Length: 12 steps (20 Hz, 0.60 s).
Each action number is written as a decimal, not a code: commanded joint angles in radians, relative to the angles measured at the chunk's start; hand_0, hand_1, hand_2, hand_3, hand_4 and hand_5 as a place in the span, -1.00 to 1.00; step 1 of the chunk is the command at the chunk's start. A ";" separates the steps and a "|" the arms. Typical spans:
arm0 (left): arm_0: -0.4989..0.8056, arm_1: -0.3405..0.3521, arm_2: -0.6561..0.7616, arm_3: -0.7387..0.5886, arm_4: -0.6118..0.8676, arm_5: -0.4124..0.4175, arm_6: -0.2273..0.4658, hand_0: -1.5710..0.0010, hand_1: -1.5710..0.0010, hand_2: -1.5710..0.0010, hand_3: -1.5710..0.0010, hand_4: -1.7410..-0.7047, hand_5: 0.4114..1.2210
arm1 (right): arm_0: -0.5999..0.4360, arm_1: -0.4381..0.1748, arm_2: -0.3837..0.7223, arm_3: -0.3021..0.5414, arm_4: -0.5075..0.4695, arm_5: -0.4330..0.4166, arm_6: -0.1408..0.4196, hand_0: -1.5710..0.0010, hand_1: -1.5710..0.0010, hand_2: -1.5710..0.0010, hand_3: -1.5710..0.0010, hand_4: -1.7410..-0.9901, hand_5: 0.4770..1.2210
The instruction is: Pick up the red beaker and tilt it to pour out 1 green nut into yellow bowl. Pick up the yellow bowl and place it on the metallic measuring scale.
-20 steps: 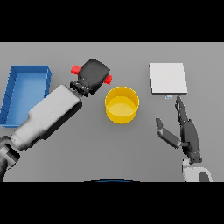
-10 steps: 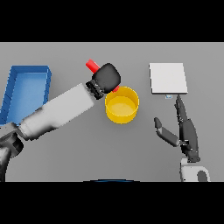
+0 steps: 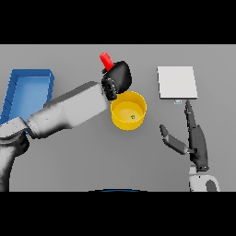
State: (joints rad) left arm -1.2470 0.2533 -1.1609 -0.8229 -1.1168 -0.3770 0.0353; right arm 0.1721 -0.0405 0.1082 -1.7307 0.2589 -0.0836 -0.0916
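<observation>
Left hand (image 3: pixel 117 78), clamped on tilted red plastic beaker (image 3: pixel 106 60), leans above round yellow bowl (image 3: pixel 129 110) for pouring the small green nut (image 3: pixel 132 116); right hand (image 3: pixel 193 138) rests open.

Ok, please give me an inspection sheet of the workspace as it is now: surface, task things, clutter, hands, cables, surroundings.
Surface: grey table, flat, no spill seen.
Task things: red beaker held above the far rim of the yellow bowl; only its red end shows past the hand. One small green nut lies inside the bowl. Metallic measuring scale sits to the right of the bowl, nothing on it.
Clutter: blue tray at the left side, partly hidden by the arm.
Hands: left hand curled round the beaker; right hand open, fingers straight, near the scale, holding nothing.
Cables: nothing seen.
Surroundings: nothing seen beyond the table.
</observation>
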 commanded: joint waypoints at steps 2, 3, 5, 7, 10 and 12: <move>-0.011 -0.002 -0.042 0.010 -0.019 0.000 -0.025 -1.00 -1.00 -1.00 -1.00 -0.99 1.00 | -0.007 0.000 -0.003 0.001 -0.004 -0.002 0.000 1.00 1.00 1.00 1.00 0.40 -0.71; -0.028 -0.007 -0.057 0.012 -0.027 -0.008 -0.030 -1.00 -1.00 -1.00 -1.00 -0.99 1.00 | 0.007 -0.006 -0.006 -0.013 -0.007 0.002 -0.013 1.00 1.00 1.00 1.00 0.40 -0.70; -0.045 -0.006 -0.092 0.033 -0.045 0.019 -0.053 -1.00 -1.00 -1.00 -1.00 -0.99 1.00 | 0.004 -0.004 -0.004 0.007 -0.002 0.001 -0.017 1.00 1.00 1.00 1.00 0.42 -0.69; -0.072 -0.012 -0.114 0.047 -0.054 0.033 -0.075 -1.00 -1.00 -1.00 -1.00 -0.99 1.00 | -0.011 0.003 0.001 0.012 0.007 -0.006 -0.009 1.00 1.00 1.00 1.00 0.42 -0.69; -0.125 0.000 -0.123 0.048 -0.045 0.022 -0.112 -1.00 -1.00 -1.00 -1.00 -0.98 1.00 | -0.024 -0.005 -0.007 0.015 0.013 -0.014 0.005 1.00 1.00 1.00 1.00 0.42 -0.69; -0.178 0.027 -0.095 0.057 -0.022 0.036 -0.133 -1.00 -1.00 -1.00 -1.00 -0.98 1.00 | -0.015 0.009 0.010 0.018 0.030 -0.022 -0.016 1.00 1.00 1.00 1.00 0.42 -0.69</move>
State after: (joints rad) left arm -1.4269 0.2817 -1.2553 -0.7661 -1.1380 -0.3424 -0.0948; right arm 0.1569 -0.0307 0.1182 -1.7129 0.2892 -0.1055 -0.1062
